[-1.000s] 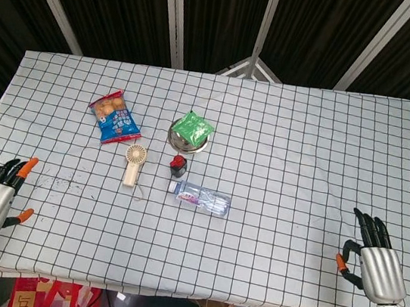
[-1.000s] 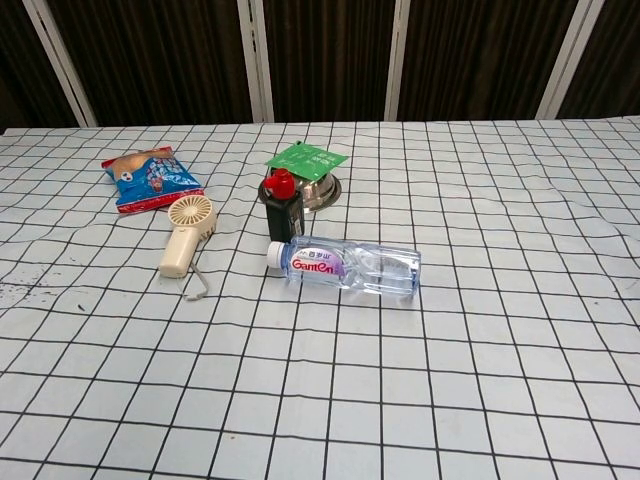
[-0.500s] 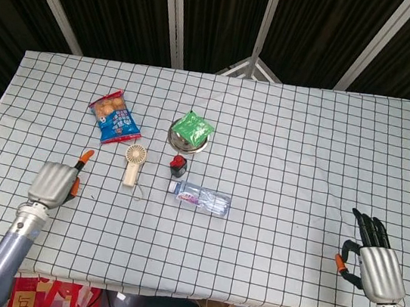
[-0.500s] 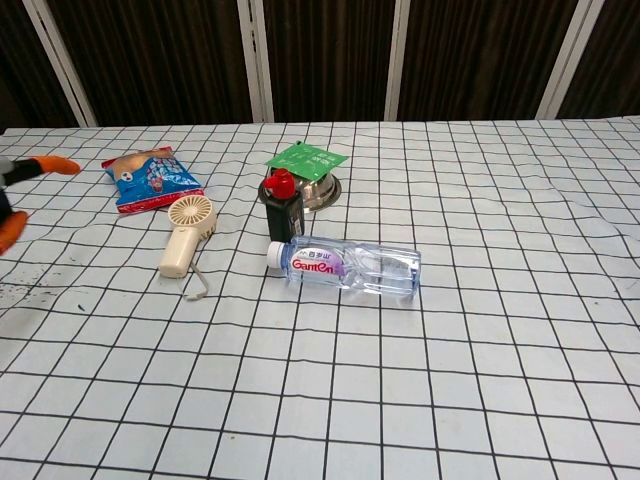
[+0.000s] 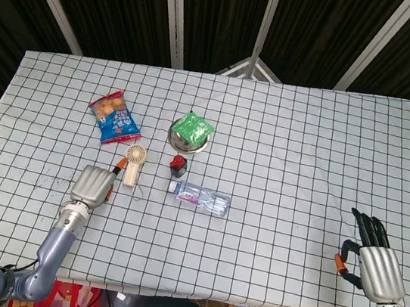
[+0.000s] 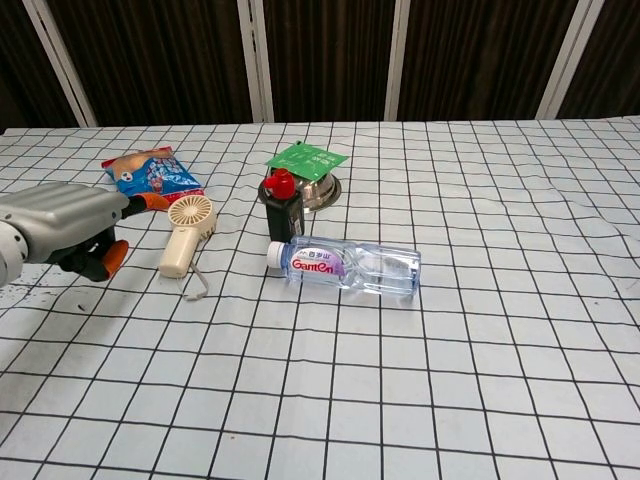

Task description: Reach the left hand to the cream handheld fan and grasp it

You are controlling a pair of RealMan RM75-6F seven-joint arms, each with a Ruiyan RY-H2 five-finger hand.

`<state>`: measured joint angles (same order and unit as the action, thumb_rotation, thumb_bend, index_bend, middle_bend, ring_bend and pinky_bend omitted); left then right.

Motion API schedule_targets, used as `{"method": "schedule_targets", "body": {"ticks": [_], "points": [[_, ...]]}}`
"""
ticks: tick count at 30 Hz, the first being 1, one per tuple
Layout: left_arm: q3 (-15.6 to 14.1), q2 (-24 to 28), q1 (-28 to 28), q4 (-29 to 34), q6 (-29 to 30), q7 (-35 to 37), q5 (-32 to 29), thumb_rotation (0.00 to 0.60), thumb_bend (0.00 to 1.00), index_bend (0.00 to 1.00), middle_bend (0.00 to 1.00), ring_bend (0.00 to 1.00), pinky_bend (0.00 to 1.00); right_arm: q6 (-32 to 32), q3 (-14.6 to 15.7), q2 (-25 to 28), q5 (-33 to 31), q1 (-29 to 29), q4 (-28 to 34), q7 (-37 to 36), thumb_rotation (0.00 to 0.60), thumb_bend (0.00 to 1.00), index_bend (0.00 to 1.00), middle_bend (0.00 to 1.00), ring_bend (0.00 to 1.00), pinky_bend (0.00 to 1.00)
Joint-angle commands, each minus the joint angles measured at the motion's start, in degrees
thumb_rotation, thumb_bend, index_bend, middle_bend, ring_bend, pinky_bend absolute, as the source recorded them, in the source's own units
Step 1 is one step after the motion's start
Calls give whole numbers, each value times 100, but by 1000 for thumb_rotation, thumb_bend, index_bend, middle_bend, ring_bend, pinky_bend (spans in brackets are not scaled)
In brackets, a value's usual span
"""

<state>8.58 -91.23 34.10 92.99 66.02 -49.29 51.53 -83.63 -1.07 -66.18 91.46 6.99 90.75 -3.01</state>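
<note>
The cream handheld fan (image 5: 133,163) (image 6: 186,232) lies flat on the checked cloth, round head toward the far side, a thin strap trailing from its handle. My left hand (image 5: 94,183) (image 6: 70,227) hovers just to the fan's left, fingers apart and orange fingertips (image 5: 120,164) close to the handle, holding nothing. My right hand (image 5: 374,257) rests open near the table's front right corner, far from the fan; the chest view does not show it.
A red and blue snack bag (image 5: 114,116) lies beyond the fan. To its right stand a small black bottle with a red cap (image 6: 283,204), a metal bowl (image 5: 177,143) with a green packet (image 5: 193,127) in it, and a lying water bottle (image 6: 346,265).
My left hand has swept from the table's front left corner rightward and inward, arriving beside the fan. The right hand has stayed put.
</note>
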Motion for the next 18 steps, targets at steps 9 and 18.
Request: {"method": "schedule_targets", "body": {"ticks": [9,18], "points": [[-66,-251,158,-289,-32,-52,-343,600,912,53,898,798,861,10,1,-13,14,15,24,36,600,398,0,0,0,0],[-89,-383,223,-395,-1,66,-296,600,911,52,895,797,861,4,1,-12,22,18,17,10,600,397,0,0,0,0]]}}
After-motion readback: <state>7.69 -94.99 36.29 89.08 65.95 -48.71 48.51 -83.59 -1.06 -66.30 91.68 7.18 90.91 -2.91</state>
